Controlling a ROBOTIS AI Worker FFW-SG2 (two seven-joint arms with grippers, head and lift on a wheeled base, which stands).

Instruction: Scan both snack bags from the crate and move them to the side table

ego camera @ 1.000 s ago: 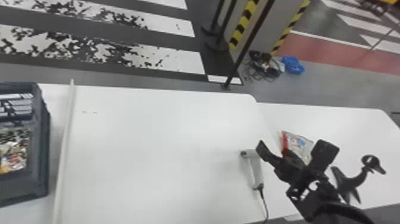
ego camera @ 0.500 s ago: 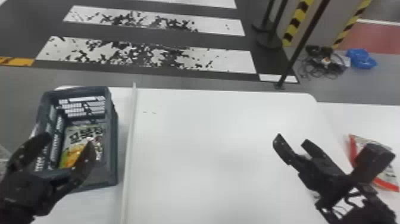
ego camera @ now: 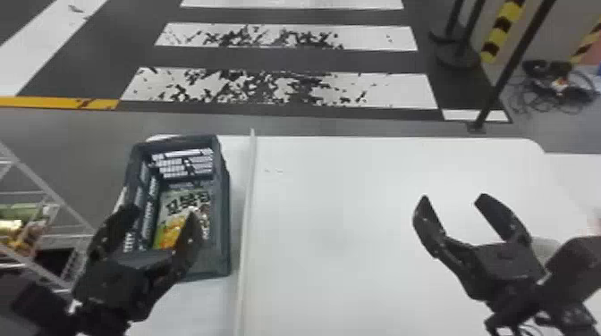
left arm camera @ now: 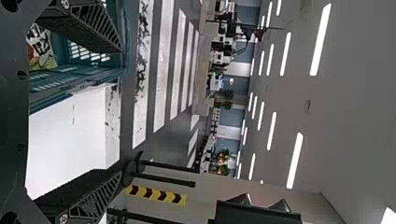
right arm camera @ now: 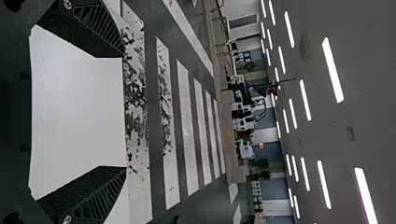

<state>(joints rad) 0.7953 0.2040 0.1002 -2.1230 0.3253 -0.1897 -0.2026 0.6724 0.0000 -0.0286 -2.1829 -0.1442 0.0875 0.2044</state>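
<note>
Head view swings left onto crate [ego camera: 221, 232] at nine o'clock, snack bag [ego camera: 174, 228] inside, likely next pick. Left wrist view: left end effector [left arm camera: 118, 111] wide, empty. Right wrist view: right end effector [right arm camera: 124, 111] likewise, over worktop [right arm camera: 79, 102].

Lighting is from overhead: in both wrist views, rows of strip lights [right arm camera: 332, 70] glare white against a dim grey ceiling [right arm camera: 369, 56]. In the head view, the tabletop [ego camera: 357, 241] appears bright and nearly even; the crate [ego camera: 222, 214] appears darker.
</note>
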